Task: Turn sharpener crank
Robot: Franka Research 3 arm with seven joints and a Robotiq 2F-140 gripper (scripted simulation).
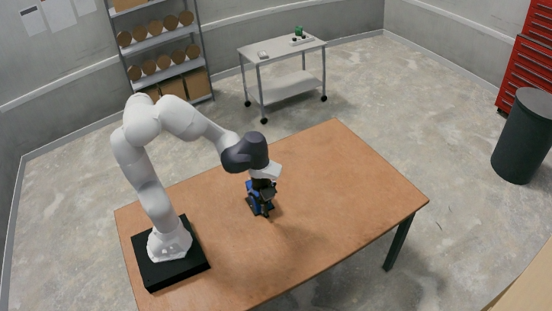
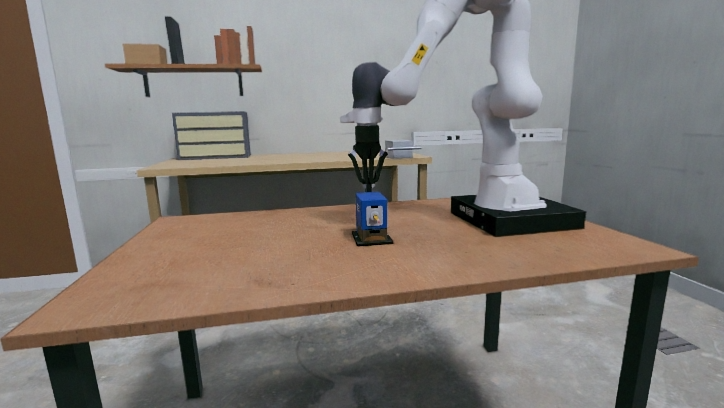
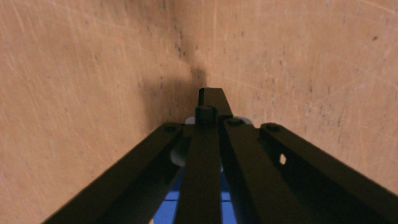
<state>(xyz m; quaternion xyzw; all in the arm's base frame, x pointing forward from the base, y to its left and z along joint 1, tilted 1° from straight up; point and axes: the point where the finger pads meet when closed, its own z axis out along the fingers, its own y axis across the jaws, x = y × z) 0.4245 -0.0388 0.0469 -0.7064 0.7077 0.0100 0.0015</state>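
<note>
We see a blue sharpener (image 2: 370,212) with a small yellow knob (image 2: 375,217) on its front and a black foot under it. The gripper (image 2: 369,178) behind it is black. The arm (image 2: 506,96) is white, with a dark grey part near the wrist and a little yellow sticker (image 2: 419,53). Its base (image 2: 562,218) is black. The table (image 2: 253,273) is orange-brown wood with thin pale scratches and black legs. The floor (image 1: 425,116) is grey with pale patches. We see a red cabinet (image 1: 529,53) and a dark grey barrel (image 1: 521,146).
</note>
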